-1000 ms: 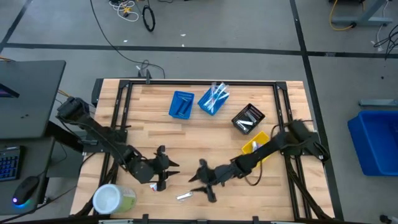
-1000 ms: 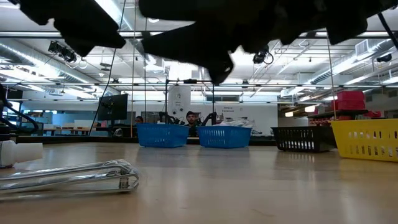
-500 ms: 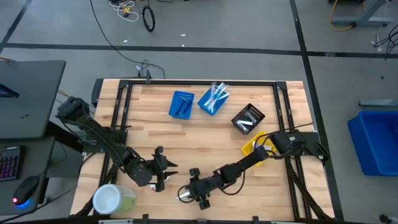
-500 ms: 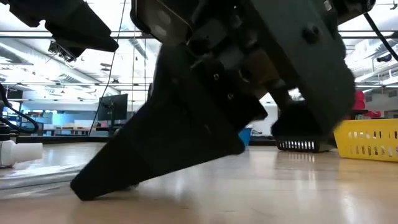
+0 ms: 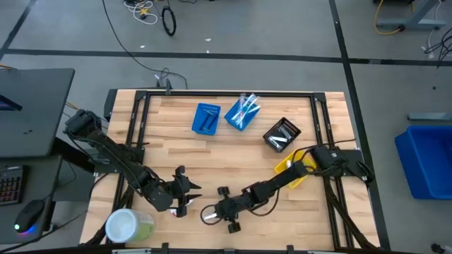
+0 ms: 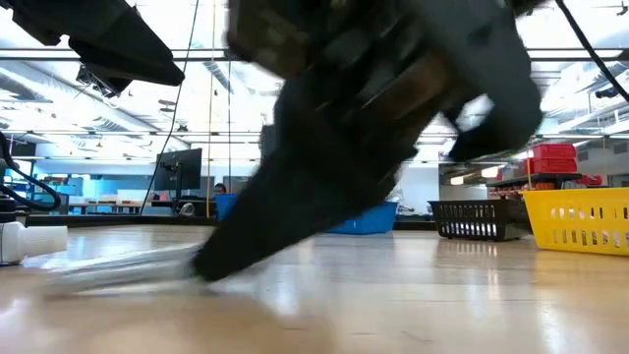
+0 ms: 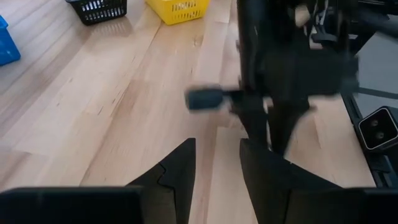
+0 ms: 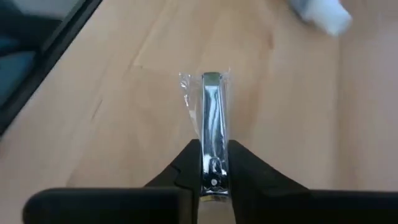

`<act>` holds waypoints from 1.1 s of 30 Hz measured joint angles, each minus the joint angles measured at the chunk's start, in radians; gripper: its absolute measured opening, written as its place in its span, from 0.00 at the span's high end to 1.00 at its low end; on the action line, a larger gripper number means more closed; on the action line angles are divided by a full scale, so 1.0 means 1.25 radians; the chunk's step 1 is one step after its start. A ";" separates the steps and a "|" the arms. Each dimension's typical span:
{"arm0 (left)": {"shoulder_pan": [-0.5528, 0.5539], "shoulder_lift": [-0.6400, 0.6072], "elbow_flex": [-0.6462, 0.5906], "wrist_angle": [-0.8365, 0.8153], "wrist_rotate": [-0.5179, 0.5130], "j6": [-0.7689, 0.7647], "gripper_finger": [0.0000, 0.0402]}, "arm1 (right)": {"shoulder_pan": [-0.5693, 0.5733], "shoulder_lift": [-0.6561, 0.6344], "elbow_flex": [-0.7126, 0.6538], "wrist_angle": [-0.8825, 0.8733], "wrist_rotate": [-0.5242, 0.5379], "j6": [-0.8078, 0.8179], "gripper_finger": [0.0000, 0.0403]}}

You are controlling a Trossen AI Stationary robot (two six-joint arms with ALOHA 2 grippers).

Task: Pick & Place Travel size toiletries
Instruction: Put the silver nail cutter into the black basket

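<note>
Right gripper (image 8: 214, 163), low over the front middle of the wooden table (image 5: 233, 152), has its two fingers closed against the sides of a metal nail clipper (image 8: 212, 127) sealed in a clear wrapper; the clipper's far end projects forward over bare wood, while its near end shows between the fingertips. From above, the same gripper (image 5: 220, 209) covers nearly all of the clipper, leaving only a pale sliver at its tip. At table height the right arm is a dark, smeared mass filling the middle of the picture, and the wrapped clipper (image 6: 128, 270) shows only as a faint streak at its foot. Left gripper (image 5: 185, 195) waits just beside, near the front left, its fingers (image 7: 177, 174) apart with nothing between them; whether the small white piece at its tip in the overhead view is a toiletry cannot be told. A white tube (image 6: 29, 241), cut off by the picture's edge, lies on the table at the left of the low view, and a blurred white tube end (image 8: 323, 14) sits beyond the clipper. A round white-and-green container (image 5: 127, 226) stands at the front left corner. Toward the back stand two blue bins (image 5: 206, 118), one holding clear-wrapped items, with a black bin (image 5: 282, 134) and a yellow bin (image 5: 291, 167) to the right, the yellow one partly hidden under the right arm.
</note>
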 joint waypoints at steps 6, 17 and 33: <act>0.000 0.000 0.000 -0.001 0.000 -0.019 0.67 | -0.033 -0.192 0.003 -0.373 0.086 0.071 0.85; 0.000 0.000 0.000 -0.003 0.000 -0.040 0.67 | -0.215 -0.449 -0.048 -0.992 0.478 0.440 0.82; 0.000 0.000 0.000 -0.005 0.001 -0.083 0.67 | -0.456 -0.531 -0.362 -0.919 0.355 0.539 0.82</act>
